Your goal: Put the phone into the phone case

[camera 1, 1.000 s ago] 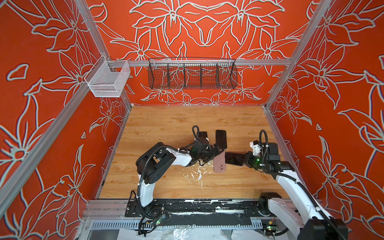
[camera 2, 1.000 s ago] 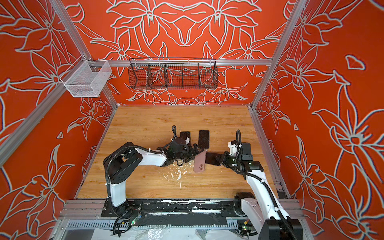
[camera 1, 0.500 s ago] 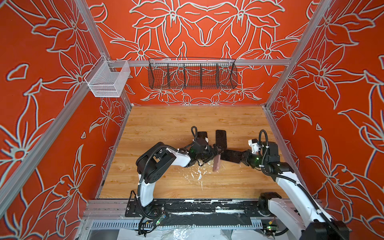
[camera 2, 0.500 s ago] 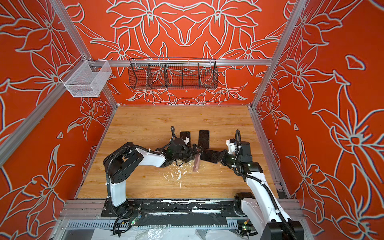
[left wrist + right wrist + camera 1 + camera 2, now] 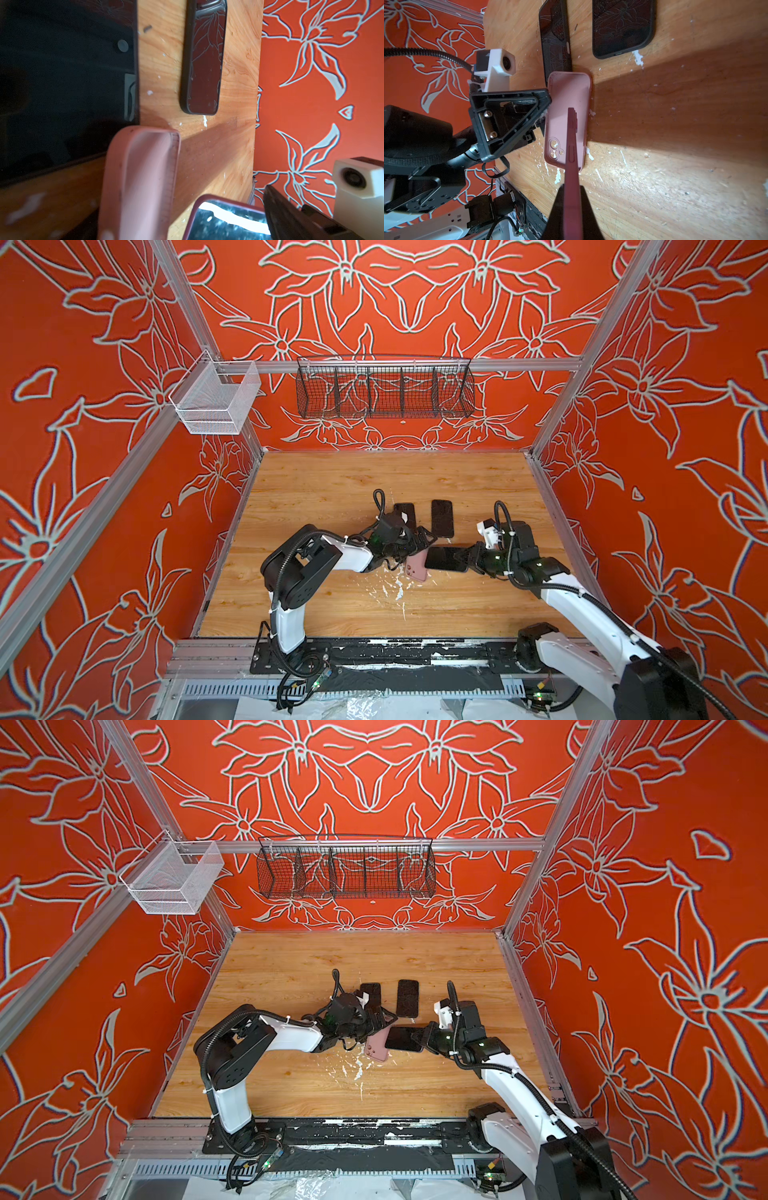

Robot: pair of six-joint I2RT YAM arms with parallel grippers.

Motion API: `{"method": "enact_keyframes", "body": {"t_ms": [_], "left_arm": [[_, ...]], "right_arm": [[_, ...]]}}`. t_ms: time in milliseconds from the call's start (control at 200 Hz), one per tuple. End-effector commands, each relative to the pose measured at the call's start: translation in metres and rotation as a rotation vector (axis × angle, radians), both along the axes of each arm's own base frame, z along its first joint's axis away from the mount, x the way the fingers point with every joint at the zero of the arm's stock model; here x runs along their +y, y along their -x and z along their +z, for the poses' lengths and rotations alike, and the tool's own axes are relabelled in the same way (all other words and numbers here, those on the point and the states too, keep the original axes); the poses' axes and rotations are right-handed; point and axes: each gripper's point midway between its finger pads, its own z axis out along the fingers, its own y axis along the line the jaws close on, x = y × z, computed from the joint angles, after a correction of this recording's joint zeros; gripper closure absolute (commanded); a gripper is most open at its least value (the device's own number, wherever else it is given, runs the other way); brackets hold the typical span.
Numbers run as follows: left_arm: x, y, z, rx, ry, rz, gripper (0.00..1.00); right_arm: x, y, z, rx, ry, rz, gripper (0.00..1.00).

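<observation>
The wooden table (image 5: pixel 332 497) fills the floor of the cell. The left gripper (image 5: pixel 415 547) has its jaws spread wide with nothing between them. One finger (image 5: pixel 510 118) touches the long edge of the pink phone case (image 5: pixel 417 569), which lies hollow side up near the table's middle. The right gripper (image 5: pixel 464 560) is clamped on the phone (image 5: pixel 444 559). The phone's free end reaches over the case. Two dark cased phones (image 5: pixel 441 517) lie behind them.

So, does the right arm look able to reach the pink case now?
Probably yes. The right fingers, shut on the phone, hold it edge-on over the pink case, which lies open side up. The left fingers stand open beside its edge, not over the hollow.
</observation>
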Motion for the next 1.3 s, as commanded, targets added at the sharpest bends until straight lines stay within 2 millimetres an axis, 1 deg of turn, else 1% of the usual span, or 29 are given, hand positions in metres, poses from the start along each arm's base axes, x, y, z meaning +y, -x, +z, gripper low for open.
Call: {"method": "enact_keyframes", "body": {"t_ms": [0,105,180,230,330,400,435,470,505,585,656,726,816,891,981,1066,1096,1141,1176,1231,1296], "left_arm": [[0.016,0.004,0.006,-0.031,-0.064,-0.018,0.02],[0.034,0.004,0.016,-0.082,-0.145,-0.027,0.02],[0.05,0.001,0.029,-0.145,-0.217,-0.026,0.02],[0.066,0.001,0.035,-0.173,-0.298,-0.017,0.02],[0.099,0.0,0.054,-0.195,-0.438,0.012,0.02],[0.122,0.007,0.069,-0.172,-0.533,0.054,0.02],[0.131,0.015,0.074,-0.135,-0.556,0.078,0.02],[0.14,0.024,0.075,-0.08,-0.56,0.112,0.02],[0.143,0.035,0.074,-0.02,-0.534,0.142,0.0],[0.137,0.062,0.064,0.105,-0.45,0.201,0.0],[0.129,0.082,0.057,0.18,-0.406,0.248,0.0],[0.118,0.094,0.056,0.231,-0.371,0.282,0.01],[0.102,0.104,0.057,0.291,-0.337,0.319,0.01],[0.089,0.108,0.056,0.352,-0.301,0.352,0.04],[0.081,0.112,0.053,0.425,-0.314,0.392,0.09],[0.07,0.11,0.049,0.476,-0.327,0.41,0.13],[0.067,0.111,0.045,0.504,-0.338,0.425,0.16],[0.061,0.111,0.039,0.537,-0.347,0.427,0.17],[0.056,0.111,0.033,0.563,-0.35,0.429,0.2],[0.047,0.109,0.025,0.584,-0.352,0.427,0.21],[0.043,0.105,0.017,0.582,-0.362,0.426,0.23]], "right_arm": [[-0.001,-0.017,0.032,-0.103,0.017,-0.02,1.0],[-0.008,-0.018,0.04,-0.122,0.077,-0.022,1.0],[-0.012,-0.018,0.045,-0.127,0.117,-0.013,1.0],[-0.014,-0.018,0.047,-0.127,0.138,-0.007,1.0],[-0.015,-0.018,0.053,-0.133,0.171,0.018,1.0],[-0.017,-0.019,0.058,-0.139,0.197,0.035,1.0],[-0.018,-0.019,0.06,-0.143,0.209,0.038,1.0],[-0.019,-0.02,0.063,-0.152,0.218,0.04,1.0],[-0.02,-0.02,0.067,-0.165,0.228,0.039,1.0],[-0.026,-0.024,0.076,-0.196,0.267,0.03,1.0],[-0.03,-0.027,0.084,-0.234,0.302,0.027,1.0],[-0.034,-0.03,0.09,-0.264,0.335,0.024,1.0],[-0.04,-0.033,0.096,-0.291,0.372,0.016,1.0],[-0.043,-0.032,0.1,-0.307,0.391,0.012,1.0],[-0.045,-0.03,0.104,-0.328,0.399,0.008,1.0],[-0.046,-0.027,0.107,-0.344,0.4,0.007,1.0],[-0.046,-0.026,0.108,-0.35,0.397,0.007,1.0],[-0.046,-0.025,0.109,-0.355,0.395,0.007,1.0],[-0.046,-0.024,0.109,-0.36,0.392,0.009,1.0],[-0.045,-0.024,0.111,-0.365,0.388,0.009,1.0],[-0.043,-0.023,0.112,-0.368,0.372,0.014,1.0]]}}
